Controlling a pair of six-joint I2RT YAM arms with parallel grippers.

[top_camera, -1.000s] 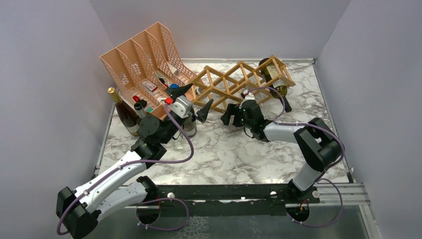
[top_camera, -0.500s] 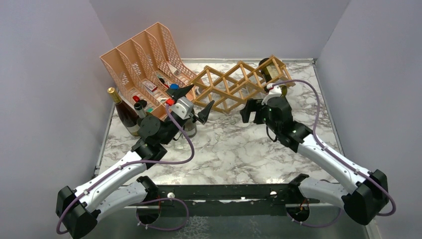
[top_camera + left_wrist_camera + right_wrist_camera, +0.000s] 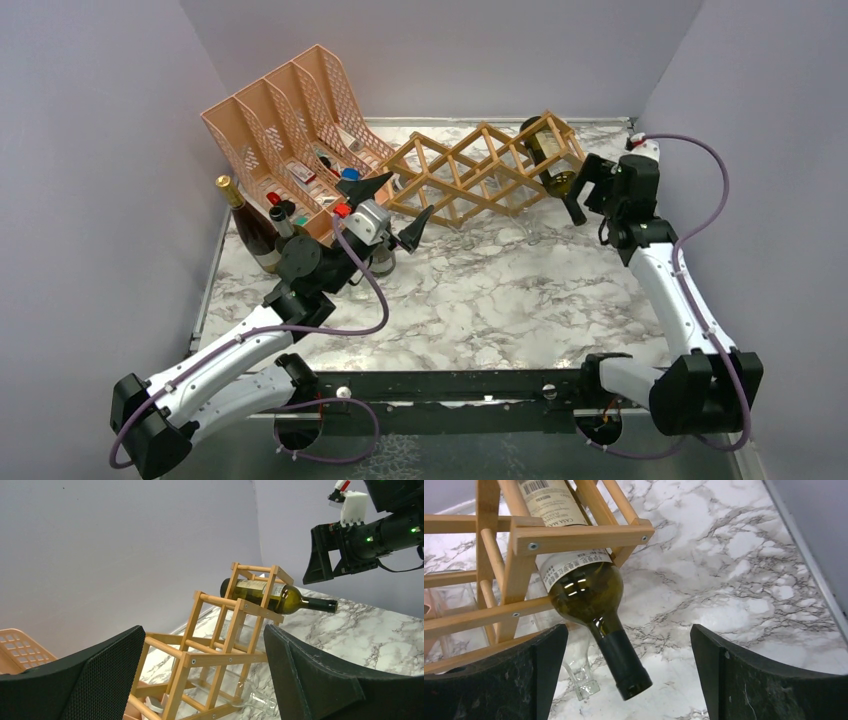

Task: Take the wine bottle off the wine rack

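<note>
- The right gripper (image 3: 629, 675) has swung from mid-table to the far end of the wine rack (image 3: 470, 175), jaws wide, empty, lined up on the neck.
- The wine bottle (image 3: 589, 597) lies in the rack's end cell, neck poking out.
- The left gripper (image 3: 205, 680) waits wide open.
- A clear glass beneath the rack is hard to read.
</note>
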